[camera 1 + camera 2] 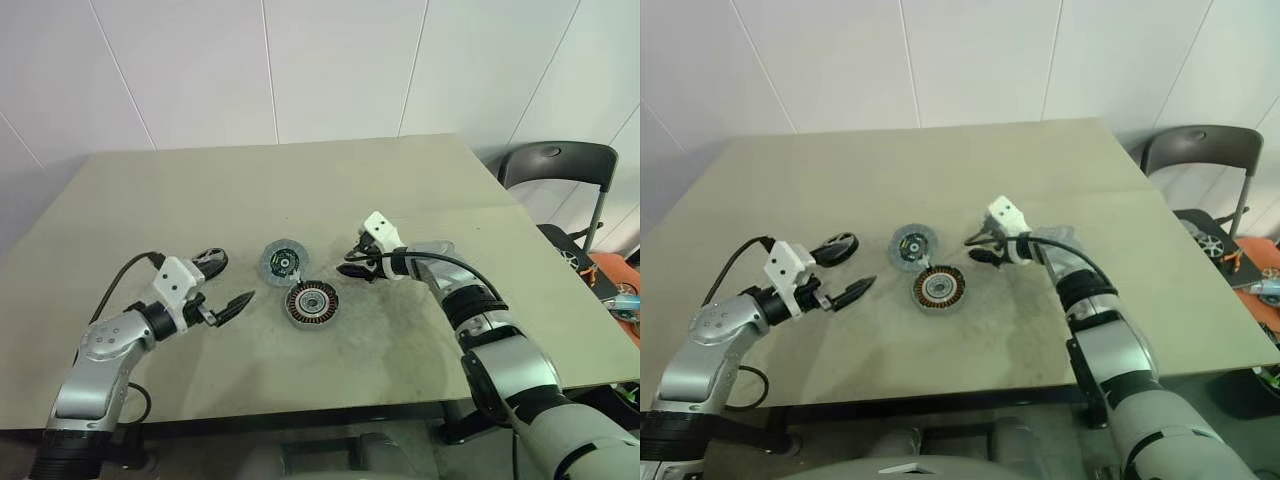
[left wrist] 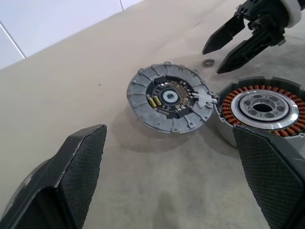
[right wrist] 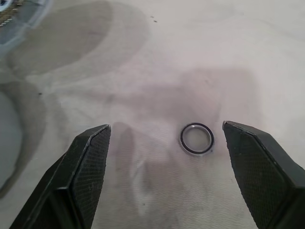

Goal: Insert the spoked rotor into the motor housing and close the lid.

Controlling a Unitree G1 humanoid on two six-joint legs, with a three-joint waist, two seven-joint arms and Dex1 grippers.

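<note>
The motor housing (image 1: 312, 303) lies on the table with its ring of copper windings facing up. Touching its far-left side is the lid, a light-grey disc with a black centre. My left gripper (image 1: 236, 278) hovers open to the left of both, with nothing between its fingers. To the right of the housing, my right gripper (image 1: 355, 262) is open and tilted down over a small metal ring (image 3: 197, 138) on the table. In the left wrist view the housing (image 2: 169, 98) and lid (image 2: 264, 107) lie just beyond my fingertips. The spoked rotor is by my left gripper.
The beige table (image 1: 300, 190) has bare room behind and to both sides of the parts. A dark chair (image 1: 560, 165) stands past the table's right edge, with orange items (image 1: 615, 285) beside it. A white panelled wall rises behind the table.
</note>
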